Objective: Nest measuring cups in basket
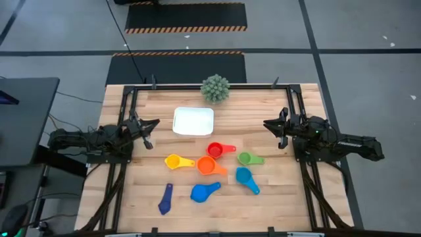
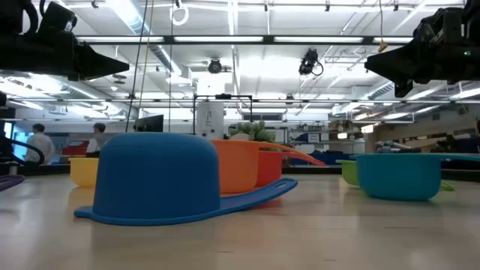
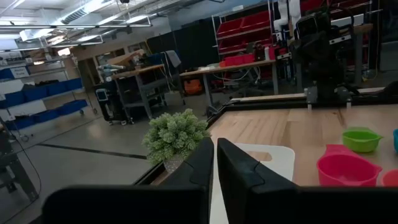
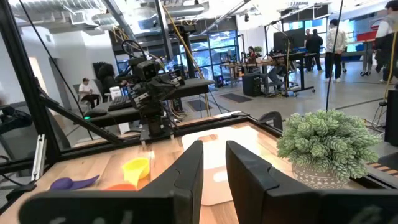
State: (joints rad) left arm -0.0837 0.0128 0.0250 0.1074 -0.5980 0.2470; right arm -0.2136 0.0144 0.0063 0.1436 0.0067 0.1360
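From above, basket point(image 1: 193, 121): sits far of the cups, near the table's far edge, just in front of the spiky plant point(image 1: 215, 88); looks empty.
Cups from above: red cup point(image 1: 217, 151), orange cup point(image 1: 207, 166) and yellow cup point(image 1: 175, 161) clustered mid-table; green cup point(image 1: 246, 158) to their right; light blue cup point(image 1: 245, 177) and blue cup point(image 1: 202, 191) nearer; navy cup point(image 1: 164, 200) nearest, lying apart at the left.
Left gripper point(image 1: 152, 125): hangs at the left rail, level with the basket, holding nothing; fingers look nearly together.
Right gripper point(image 1: 269, 124): hangs at the right rail, well apart from the cups, holding nothing.
Step in hand: judged a first pick, nothing nested yet; best to take the largest cup first so smaller ones drop inside, gripping by the handle or rim.
Open room from above: bare wood between basket and red cup; cluster tight, so approach from outside it.

At table height, blue cup point(image 2: 159, 180): mouth down, so needs turning over before nesting.
Light blue cup point(image 2: 397, 175): upright at the right, free on all sides.
Orange cup point(image 2: 238, 164): close behind the blue one.

Past the left wrist, fingers point(image 3: 245, 171): a narrow slit between them, gripping nothing; basket's near corner point(image 3: 273, 154) just ahead, red cup point(image 3: 345, 170) beside it.

Past the right wrist, fingers point(image 4: 186, 168): slightly parted, gripping nothing.
Edge to mind: plant point(image 4: 323, 144) close by the basket's far side, rail beyond.
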